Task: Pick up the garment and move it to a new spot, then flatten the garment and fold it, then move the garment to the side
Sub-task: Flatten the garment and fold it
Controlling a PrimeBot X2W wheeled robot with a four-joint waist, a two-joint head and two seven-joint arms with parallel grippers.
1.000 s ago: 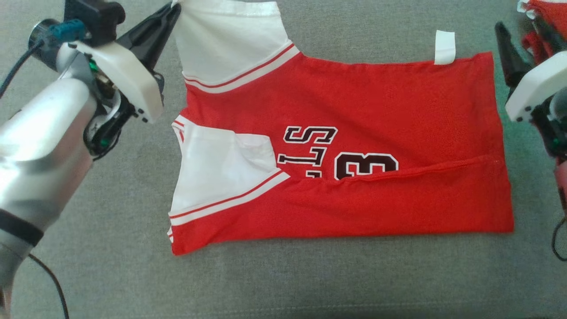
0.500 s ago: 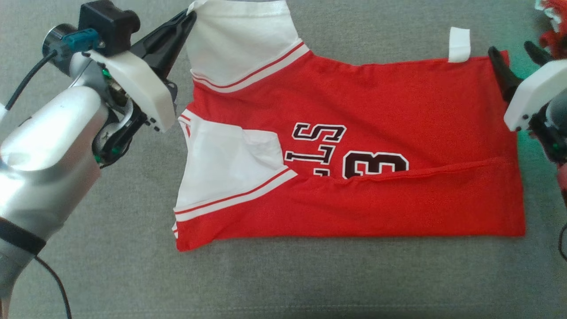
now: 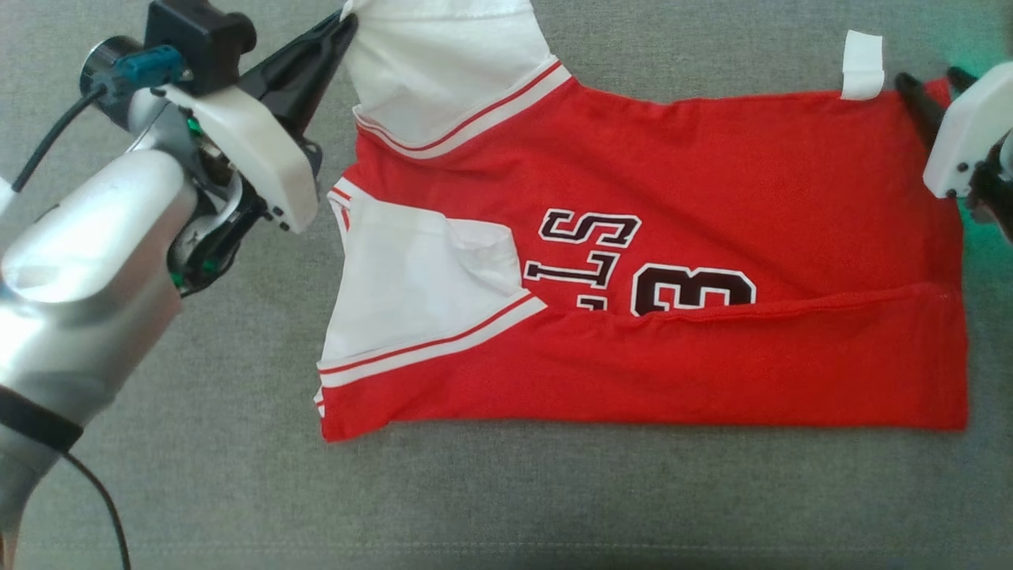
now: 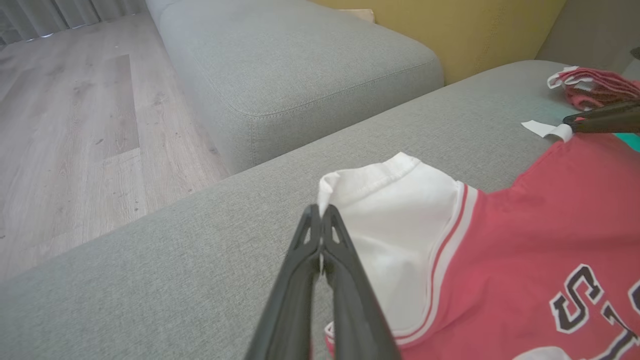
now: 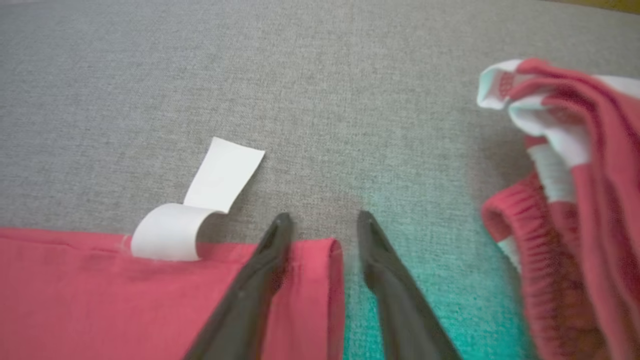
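Grey sofa upholstery (image 3: 554, 499) serves as the work surface, with a wooden floor (image 4: 75, 125) beyond it in the left wrist view. On it the garment (image 3: 712, 182), a red jersey with white sleeves and dark lettering, lies spread sideways, its near long edge already turned up over the bottom of the print. The far white sleeve (image 3: 443, 71) sits at the upper left, and the left gripper (image 4: 320, 215) is pinched tight on that sleeve's outer corner, fingers pressed together with cloth between them. At the opposite far corner the right gripper (image 5: 324, 216) stands with its jaws partly apart, straddling the hem: one finger lies over the red cloth, the other over bare cushion just past the edge, so nothing is clamped there yet. A white label (image 5: 200, 210) curls up just beside that finger, and a second heap of red and white clothing (image 5: 575, 165) lies near on the outer side. The step in hand looks like taking both far corners for the next fold. To do it well, the right fingers should probably close on the full thickness of the hem corner rather than the label, the two arms should rise together with the far edge kept taut, and the path should stay off the neighbouring heap.
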